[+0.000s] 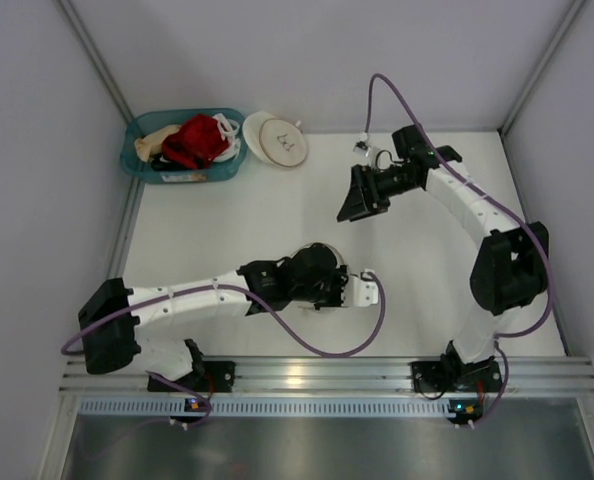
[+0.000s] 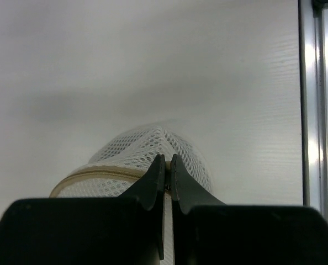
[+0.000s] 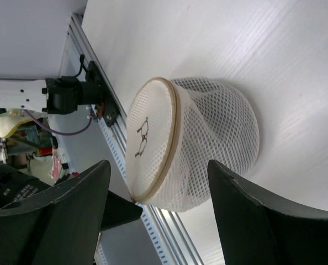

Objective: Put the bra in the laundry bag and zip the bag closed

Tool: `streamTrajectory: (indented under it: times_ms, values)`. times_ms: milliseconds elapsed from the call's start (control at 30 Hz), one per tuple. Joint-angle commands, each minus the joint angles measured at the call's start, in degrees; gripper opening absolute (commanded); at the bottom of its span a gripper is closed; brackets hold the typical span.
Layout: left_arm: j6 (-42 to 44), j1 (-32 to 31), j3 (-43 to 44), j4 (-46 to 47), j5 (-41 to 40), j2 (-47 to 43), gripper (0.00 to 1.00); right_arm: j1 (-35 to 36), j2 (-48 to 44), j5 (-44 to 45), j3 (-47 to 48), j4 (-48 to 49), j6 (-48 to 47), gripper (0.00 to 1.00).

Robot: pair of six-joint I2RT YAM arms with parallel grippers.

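The laundry bag (image 3: 208,138), round cream-white mesh with a small dark mark (image 3: 142,135) on its pale lid, stands on edge on the white table. Its tan rim zip (image 2: 98,174) runs closed round the part that shows. My left gripper (image 2: 168,160) is shut on the bag's rim at the zip. From above, only a white bit of the bag (image 1: 367,290) shows beyond the left gripper (image 1: 347,290). My right gripper (image 1: 352,208) hangs open above the table, apart from the bag, its fingers (image 3: 236,204) wide either side of it in its own view. The bra is hidden from every view.
A teal basket (image 1: 137,160) at the back left holds a red garment (image 1: 197,140) and a beige one (image 1: 157,140). A second round bag with a tan-rimmed lid (image 1: 277,140) lies beside it. A metal rail (image 1: 327,375) runs along the table's near edge.
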Motion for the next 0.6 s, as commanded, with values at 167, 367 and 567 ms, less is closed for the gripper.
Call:
streamTrajectory:
  times_ms: [167, 367, 567]
  values:
    - [-0.4, 2.11, 4.45, 7.16, -1.77, 1.26, 0.0, -0.88, -8.44, 1.31, -10.59, -3.79, -4.13, 0.71]
    - [0.39, 4.4, 7.61, 7.08, -0.81, 3.19, 0.0, 0.78, -7.21, -2.56, -13.95, -3.26, -3.77, 0.68]
    - [1.18, 5.11, 8.5, 5.67, 2.62, 3.64, 0.0, 4.39, -4.84, -3.53, -11.85, -4.93, -4.39, 0.37]
